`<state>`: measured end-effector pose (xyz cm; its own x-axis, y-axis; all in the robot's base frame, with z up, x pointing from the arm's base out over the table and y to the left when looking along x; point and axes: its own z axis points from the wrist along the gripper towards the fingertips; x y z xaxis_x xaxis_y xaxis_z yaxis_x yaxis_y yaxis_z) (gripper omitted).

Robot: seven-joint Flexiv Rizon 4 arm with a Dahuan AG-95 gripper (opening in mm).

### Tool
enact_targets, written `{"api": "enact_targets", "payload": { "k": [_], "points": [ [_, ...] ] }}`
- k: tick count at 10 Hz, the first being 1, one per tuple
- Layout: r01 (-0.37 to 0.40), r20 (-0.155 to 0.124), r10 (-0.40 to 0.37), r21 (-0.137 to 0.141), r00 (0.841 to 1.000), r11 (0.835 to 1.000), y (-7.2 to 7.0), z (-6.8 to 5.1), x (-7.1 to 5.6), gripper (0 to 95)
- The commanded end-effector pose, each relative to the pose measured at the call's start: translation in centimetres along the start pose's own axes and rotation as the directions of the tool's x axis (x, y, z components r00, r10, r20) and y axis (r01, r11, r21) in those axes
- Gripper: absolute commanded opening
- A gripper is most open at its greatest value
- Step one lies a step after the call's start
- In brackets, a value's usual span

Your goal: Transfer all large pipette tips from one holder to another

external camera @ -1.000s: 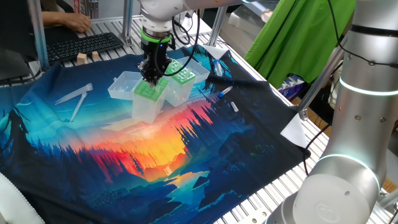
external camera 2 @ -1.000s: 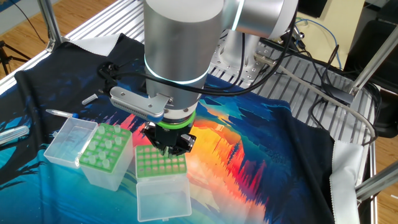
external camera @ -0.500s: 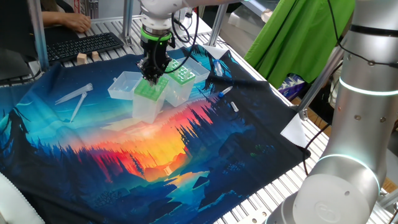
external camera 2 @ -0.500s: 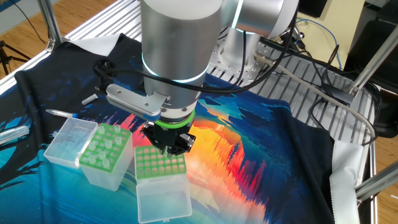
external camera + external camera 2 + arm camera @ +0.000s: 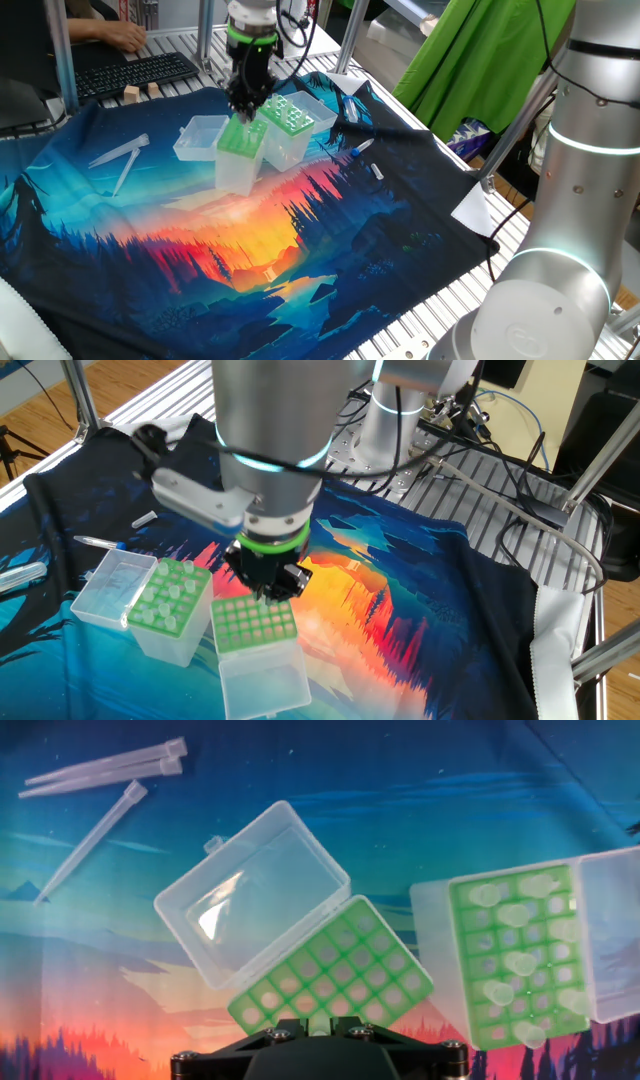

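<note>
Pincer: gripper (image 5: 244, 110) is hovering just above the light-green box (image 5: 335, 975), jaws nearly closed, pinching what looks like a clear tip (image 5: 318, 1020).
Beside the light-green box: dotted box (image 5: 515, 960) is holding several tips.
Beyond the light-green box: loose tips (image 5: 100, 765) are lying on the cloth (image 5: 420, 800).

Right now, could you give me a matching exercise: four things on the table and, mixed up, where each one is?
Things:
1 loose tips
2 gripper
3 keyboard
4 standing tips

Places:
a above the grid box
b flat on the cloth
c far table edge
d upright in the second box

Pairs: 1-b, 2-a, 3-c, 4-d
</note>
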<state>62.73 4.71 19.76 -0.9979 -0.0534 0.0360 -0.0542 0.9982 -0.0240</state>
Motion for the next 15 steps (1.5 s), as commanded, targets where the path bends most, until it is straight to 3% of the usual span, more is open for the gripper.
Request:
{"api": "enact_targets", "payload": {
  "k": [1, 4, 7, 8, 11, 15],
  "points": [
    [-0.037, 0.006, 0.037, -0.011, 0.999, 0.999, -0.4, -1.3, 0.6, 0.0],
    [-0.089, 0.008, 0.089, -0.044, 0.996, 0.995, -0.9, -3.3, 1.4, 0.0],
    [-0.151, 0.007, 0.152, -0.058, 0.988, 0.987, -1.1, -5.6, 1.8, 0.0],
    [-0.184, -0.003, 0.185, -0.082, 0.983, 0.979, -1.3, -6.6, 1.7, 0.0],
    [-0.2, -0.002, 0.2, -0.057, 0.98, 0.978, -2.3, -8.9, 1.5, 0.0],
    [-0.205, 0.006, 0.206, -0.043, 0.979, 0.978, -4.9, -11.5, 1.6, 0.0]
  ]
}}
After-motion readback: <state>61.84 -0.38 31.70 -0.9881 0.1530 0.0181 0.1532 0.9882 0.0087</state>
